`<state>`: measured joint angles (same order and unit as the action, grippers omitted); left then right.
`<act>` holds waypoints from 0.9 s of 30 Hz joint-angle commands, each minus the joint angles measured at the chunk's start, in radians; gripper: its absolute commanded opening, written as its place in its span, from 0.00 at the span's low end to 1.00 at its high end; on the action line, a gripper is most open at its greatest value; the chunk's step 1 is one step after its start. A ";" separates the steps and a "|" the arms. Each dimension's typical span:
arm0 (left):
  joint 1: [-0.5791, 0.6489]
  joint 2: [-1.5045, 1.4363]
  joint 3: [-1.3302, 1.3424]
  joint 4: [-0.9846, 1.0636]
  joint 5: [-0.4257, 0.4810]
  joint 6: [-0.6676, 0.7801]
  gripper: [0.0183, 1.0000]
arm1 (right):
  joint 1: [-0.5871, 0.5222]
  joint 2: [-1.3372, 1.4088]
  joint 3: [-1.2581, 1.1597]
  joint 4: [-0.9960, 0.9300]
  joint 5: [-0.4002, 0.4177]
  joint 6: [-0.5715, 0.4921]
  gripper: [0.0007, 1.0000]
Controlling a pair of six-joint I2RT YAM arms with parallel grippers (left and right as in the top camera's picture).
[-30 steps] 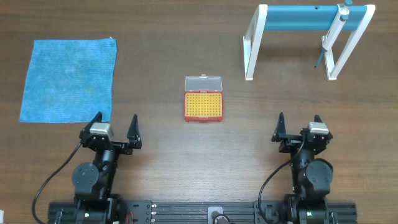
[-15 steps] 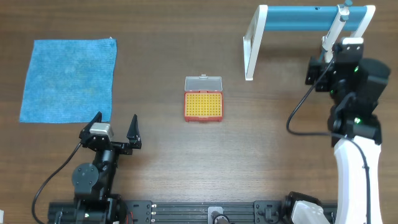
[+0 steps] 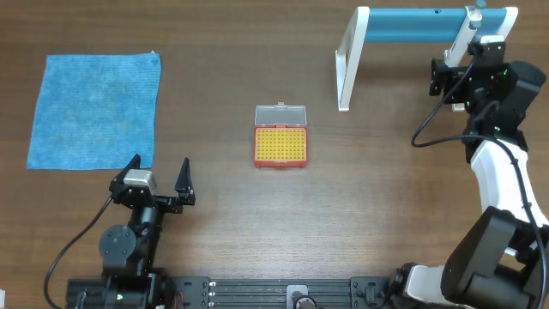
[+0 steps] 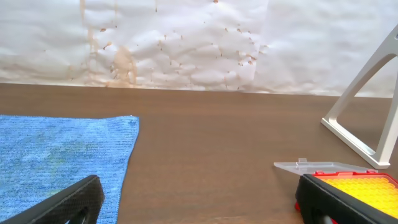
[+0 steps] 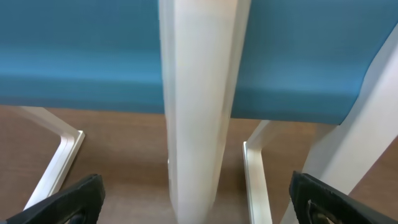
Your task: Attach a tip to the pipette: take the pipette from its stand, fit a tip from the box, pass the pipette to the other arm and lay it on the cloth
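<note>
One square blue woven cloth [image 3: 94,112]. One orange-red plastic tip box [image 3: 280,165] with a clear lid folded back, holding a grid of yellow tips [image 3: 280,144] too small to count. One stand [image 3: 403,26] of two white end frames and one blue crossbar. One slim white pipette [image 3: 466,30]. Two black two-finger grippers: left gripper [image 3: 159,167], right gripper [image 3: 453,73]. One brown wooden table [image 3: 343,223].

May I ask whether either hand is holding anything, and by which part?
Nothing is held: the right hand is open around the pipette; the left hand is open.
</note>
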<state>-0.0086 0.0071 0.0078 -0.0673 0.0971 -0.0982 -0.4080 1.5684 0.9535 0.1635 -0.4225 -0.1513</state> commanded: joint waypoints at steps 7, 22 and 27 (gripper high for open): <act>-0.005 -0.003 -0.002 -0.006 -0.010 0.013 1.00 | -0.004 0.074 0.016 0.150 -0.040 0.118 0.95; -0.005 -0.003 -0.002 -0.006 -0.010 0.013 1.00 | -0.003 0.074 0.016 0.160 -0.043 0.155 0.41; -0.005 -0.004 -0.002 -0.006 -0.010 0.013 1.00 | -0.003 0.074 0.016 0.160 -0.043 0.155 0.26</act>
<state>-0.0086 0.0071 0.0078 -0.0673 0.0971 -0.0982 -0.4076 1.6318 0.9531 0.3187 -0.4526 -0.0010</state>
